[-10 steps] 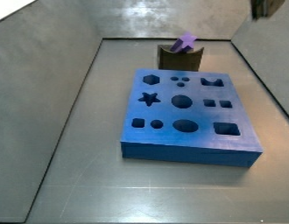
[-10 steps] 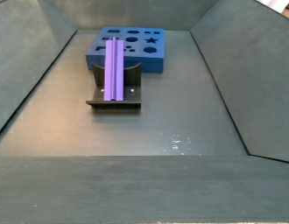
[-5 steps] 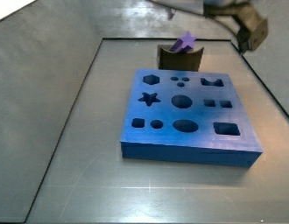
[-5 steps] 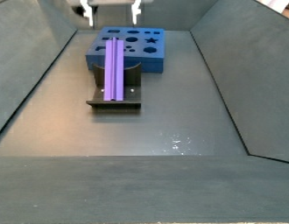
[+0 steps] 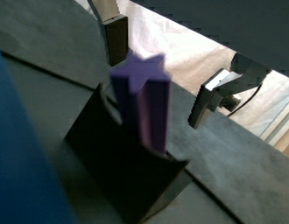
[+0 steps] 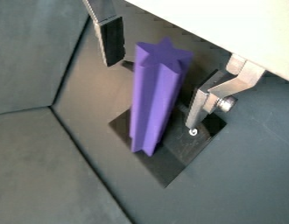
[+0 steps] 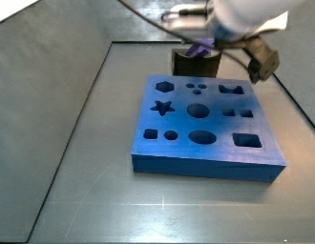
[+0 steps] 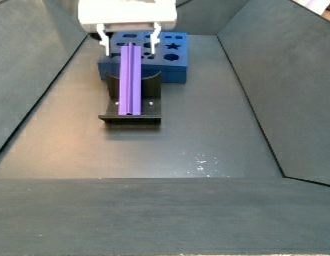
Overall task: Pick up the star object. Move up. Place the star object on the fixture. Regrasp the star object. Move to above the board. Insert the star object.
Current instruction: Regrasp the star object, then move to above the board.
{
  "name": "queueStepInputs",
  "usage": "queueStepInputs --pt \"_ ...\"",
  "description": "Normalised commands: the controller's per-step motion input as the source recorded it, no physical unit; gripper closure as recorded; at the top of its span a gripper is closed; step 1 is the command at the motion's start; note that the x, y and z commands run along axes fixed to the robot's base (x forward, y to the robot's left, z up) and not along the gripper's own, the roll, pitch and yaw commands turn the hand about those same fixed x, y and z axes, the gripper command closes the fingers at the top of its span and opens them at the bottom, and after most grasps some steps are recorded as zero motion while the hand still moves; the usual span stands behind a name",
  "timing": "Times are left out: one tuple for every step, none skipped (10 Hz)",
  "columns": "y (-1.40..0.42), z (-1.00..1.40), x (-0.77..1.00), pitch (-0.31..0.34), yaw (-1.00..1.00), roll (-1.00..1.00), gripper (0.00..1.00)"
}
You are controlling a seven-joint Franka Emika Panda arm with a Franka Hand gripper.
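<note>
Pincer (image 8: 128,42) hangs released above the star object's (image 8: 130,78) far end, fingers (image 6: 112,39) apart on either side; the prism lies on the fixture (image 8: 132,112) beside the board (image 7: 205,129).

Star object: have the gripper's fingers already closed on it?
No; in a wrist view the gripper stands open, its fingers set apart on either side of the star object, which lies on the fixture.
</note>
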Motion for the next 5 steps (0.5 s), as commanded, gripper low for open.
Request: queueStepInputs --pt "0.0 -0.3 0.08 0.011 -0.03 0.07 0.0" --pt "0.0 0.0 0.0 0.0 0.0 0.0 1.0" --pt "0.0 1.0 0.07 0.03 -0.01 0.0 1.0" --pt "0.0 1.0 0.06 0.031 -0.01 0.0 1.0" --pt "0.0 1.0 0.06 0.049 -0.01 -0.01 1.0"
